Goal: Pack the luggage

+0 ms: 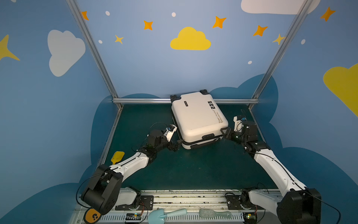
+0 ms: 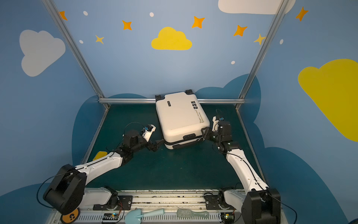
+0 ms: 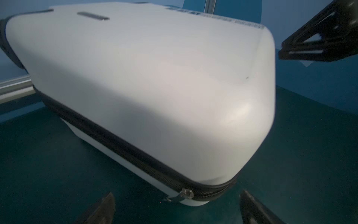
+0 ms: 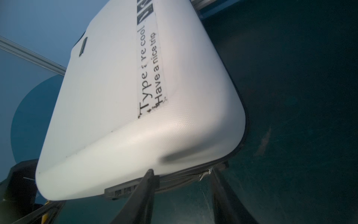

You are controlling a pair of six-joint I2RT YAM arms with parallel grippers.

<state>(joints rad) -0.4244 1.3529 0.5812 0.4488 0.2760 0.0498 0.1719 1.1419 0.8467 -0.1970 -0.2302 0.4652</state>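
The luggage [image 1: 197,116] [image 2: 180,116], a white hard-shell suitcase, lies flat and zipped shut at the back middle of the green table, wheels toward the back rail. My left gripper [image 1: 177,144] [image 2: 157,145] is open at its front left corner. In the left wrist view that gripper [image 3: 177,197] straddles the corner, where a metal zip pull [image 3: 186,194] hangs free. My right gripper [image 1: 225,133] [image 2: 205,133] is at the front right corner. In the right wrist view its jaws [image 4: 182,172] stand apart across the black zipper; a second zip pull [image 4: 205,175] lies beside one finger, ungripped.
A yellow tag [image 1: 117,157] lies by the table's left edge under my left arm. On the front rail lie a light blue toy shovel [image 1: 166,214], a pale green brush [image 1: 215,214] and an orange disc [image 1: 93,216]. An aluminium rail [image 1: 143,100] borders the back.
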